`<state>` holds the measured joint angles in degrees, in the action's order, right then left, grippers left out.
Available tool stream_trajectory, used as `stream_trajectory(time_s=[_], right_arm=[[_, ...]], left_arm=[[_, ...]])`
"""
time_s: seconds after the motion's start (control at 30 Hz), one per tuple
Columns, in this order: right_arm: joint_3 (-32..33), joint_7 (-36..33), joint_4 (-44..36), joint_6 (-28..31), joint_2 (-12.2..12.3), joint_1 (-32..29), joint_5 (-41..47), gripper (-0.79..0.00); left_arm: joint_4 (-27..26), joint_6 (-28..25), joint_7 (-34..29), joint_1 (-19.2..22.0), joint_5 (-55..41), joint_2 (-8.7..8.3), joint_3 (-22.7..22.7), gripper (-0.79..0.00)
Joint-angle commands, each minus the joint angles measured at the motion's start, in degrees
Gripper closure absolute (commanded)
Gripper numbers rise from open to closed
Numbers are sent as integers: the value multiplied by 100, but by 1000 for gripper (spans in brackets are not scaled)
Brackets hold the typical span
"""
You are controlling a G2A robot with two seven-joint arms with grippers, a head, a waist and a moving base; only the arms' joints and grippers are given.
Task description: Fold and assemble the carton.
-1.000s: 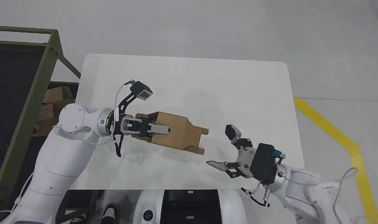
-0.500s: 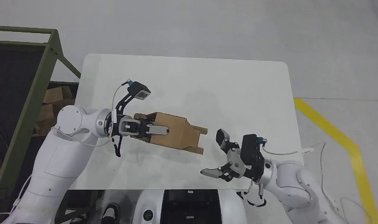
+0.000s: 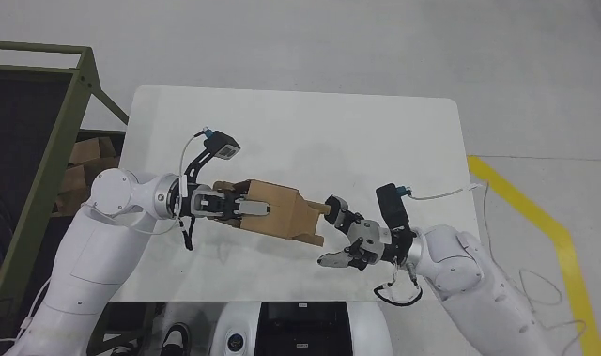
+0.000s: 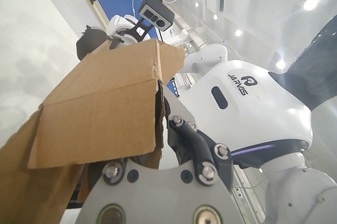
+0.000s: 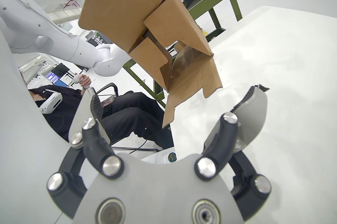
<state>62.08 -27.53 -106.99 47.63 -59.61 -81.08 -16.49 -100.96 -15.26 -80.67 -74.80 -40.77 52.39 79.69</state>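
Left gripper (image 3: 246, 206) grips the carton (image 3: 282, 210) above the table (image 3: 376, 140); right gripper (image 3: 331, 232) spreads wide beside its end flaps.

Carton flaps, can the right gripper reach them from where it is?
Probably yes. The right gripper is open and faces the loose flaps of the carton, with nothing between them, while the left gripper holds the carton's other end above the table.

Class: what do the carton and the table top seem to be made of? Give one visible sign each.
The carton looks like matte brown cardboard, likely corrugated: creased folds, a ragged edge. The table looks like smooth white laminate or painted board: even, faintly glossy surface, core unclear.
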Motion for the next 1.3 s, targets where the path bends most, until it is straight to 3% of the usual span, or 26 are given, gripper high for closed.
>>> stream_trajectory(time_s=[0.0, 0.27, 0.63, 0.9, 1.27], right_arm=[[-28, 13, -4, 76, -5, 63, 72, -785], [-62, -190, -286, -28, 12, 178, 131, -785], [176, -298, -741, -967, 52, 112, -114, -785], [612, 42, -1389, -1756, 92, -268, -744, -785], [1019, -384, -2276, -2604, 146, -513, -1003, -785]], left_arm=[[15, 8, 2, 18, 14, 4, -28, 0], [32, -25, 158, 29, 230, 9, -58, 0], [62, -80, 117, 14, 198, 7, -34, 0], [67, -106, 105, 7, 196, 8, -32, 0], [41, -150, 106, 59, 251, 23, -131, 0]])
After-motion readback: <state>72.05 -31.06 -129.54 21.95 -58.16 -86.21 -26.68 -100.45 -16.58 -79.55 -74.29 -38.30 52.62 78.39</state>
